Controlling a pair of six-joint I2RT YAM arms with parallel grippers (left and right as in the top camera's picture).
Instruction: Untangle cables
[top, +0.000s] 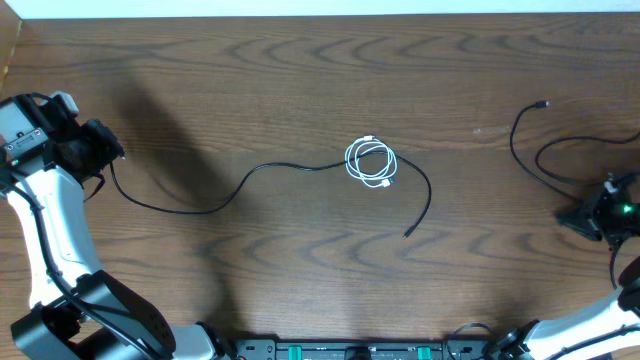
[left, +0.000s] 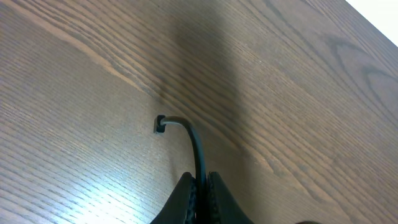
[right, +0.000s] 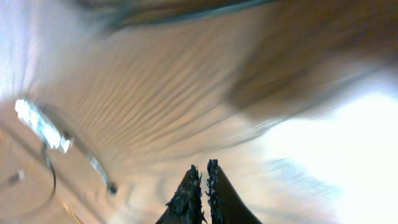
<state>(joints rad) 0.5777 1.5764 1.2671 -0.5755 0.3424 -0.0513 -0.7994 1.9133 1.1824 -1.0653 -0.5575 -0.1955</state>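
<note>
A long black cable (top: 200, 208) runs from the left across the table, passes through the small white cable coil (top: 370, 163) and ends in a plug at the centre right. My left gripper (top: 108, 152) is shut on its left end. In the left wrist view the fingers (left: 186, 193) pinch the cord (left: 197, 149) just behind its plug (left: 160, 124). A second black cable (top: 520, 150) curves at the right with its plug (top: 542, 104) free. My right gripper (top: 572, 219) sits beside that cable. In the blurred right wrist view it (right: 203, 169) is shut with nothing seen between the fingers.
The wooden table (top: 300, 70) fills the overhead view, with its pale back edge along the top. The arm bases stand at the front edge (top: 340, 350). A blurred bright metal object (right: 40, 124) shows at the left of the right wrist view.
</note>
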